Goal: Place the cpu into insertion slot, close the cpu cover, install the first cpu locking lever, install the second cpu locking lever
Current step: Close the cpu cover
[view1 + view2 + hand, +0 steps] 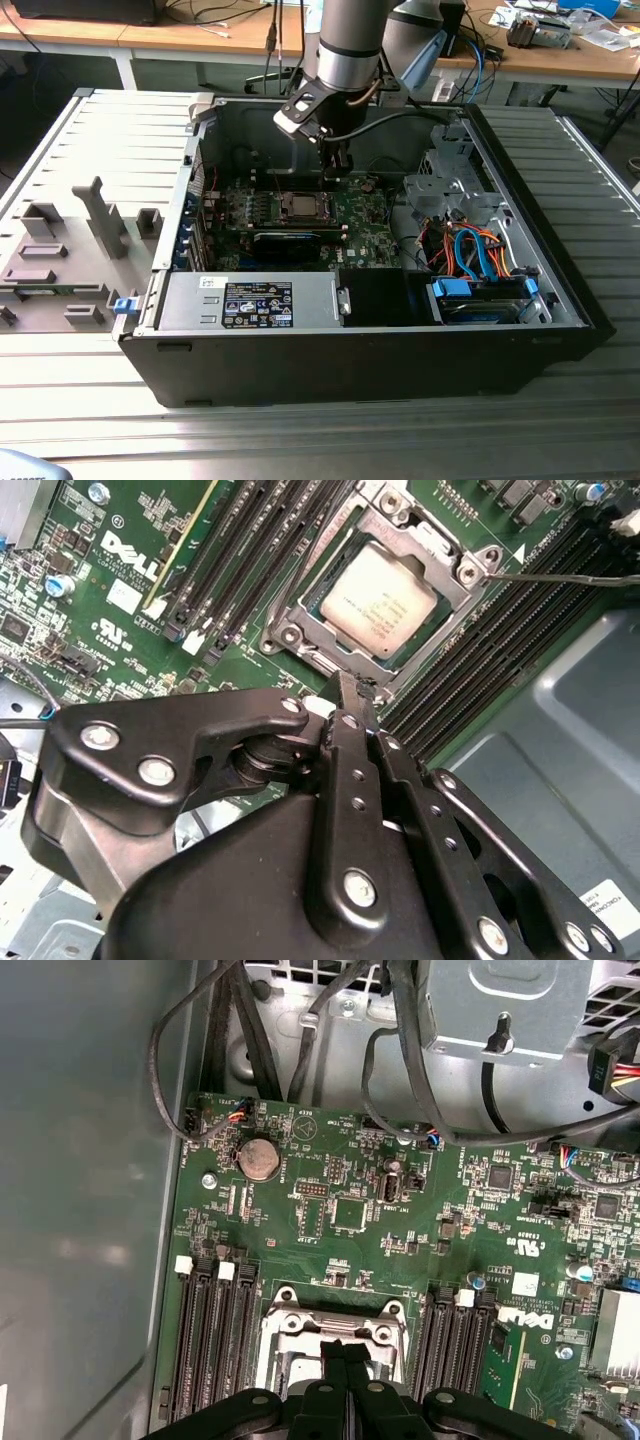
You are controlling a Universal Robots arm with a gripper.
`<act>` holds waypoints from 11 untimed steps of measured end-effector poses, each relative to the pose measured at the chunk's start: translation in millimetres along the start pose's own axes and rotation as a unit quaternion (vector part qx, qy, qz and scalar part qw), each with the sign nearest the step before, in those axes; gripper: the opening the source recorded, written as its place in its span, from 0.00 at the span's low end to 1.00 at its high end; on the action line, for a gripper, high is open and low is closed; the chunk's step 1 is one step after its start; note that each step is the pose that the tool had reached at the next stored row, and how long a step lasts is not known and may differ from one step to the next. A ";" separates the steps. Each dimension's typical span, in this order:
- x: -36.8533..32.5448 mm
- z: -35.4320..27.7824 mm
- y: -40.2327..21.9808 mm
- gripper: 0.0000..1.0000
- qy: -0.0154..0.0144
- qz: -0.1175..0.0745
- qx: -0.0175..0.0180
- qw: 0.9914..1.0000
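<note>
Black jointed metal pincer (pixel 345 685), fingers clenched together, held low beside a covered socket.

The small square cpu with a flat silvery-grey top (pixel 380 600) is seen seated in the socket of the green motherboard (pixel 350 1210). It is framed by the thin silver-grey metal cpu cover (pixel 398 530), which is laid flat around it. Whether the socket's edge is touched by the pincer tips cannot be told. In the first wrist view most of the socket is hidden behind the pincer. A thin metal rod (pixel 560 578) is cut off at the picture's edge, and whether it is latched cannot be made out. In the exterior view the open black computer case (pixel 400 370) is seen set on the ribbed grey counter (pixel 300 440).
</note>
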State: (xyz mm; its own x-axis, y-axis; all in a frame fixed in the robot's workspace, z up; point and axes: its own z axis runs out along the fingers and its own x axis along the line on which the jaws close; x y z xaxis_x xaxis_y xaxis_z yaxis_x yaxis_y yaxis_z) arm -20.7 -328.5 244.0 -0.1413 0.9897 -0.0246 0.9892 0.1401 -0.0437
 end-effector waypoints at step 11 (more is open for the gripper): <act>0.8 1.0 -5.4 0.11 0.000 0.000 0.000 1.000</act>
State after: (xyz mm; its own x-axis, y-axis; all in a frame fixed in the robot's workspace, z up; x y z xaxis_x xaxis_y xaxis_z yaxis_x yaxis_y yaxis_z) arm -26.2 -328.5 243.3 -0.1413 0.9897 -0.0246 0.9892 0.1401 -0.0437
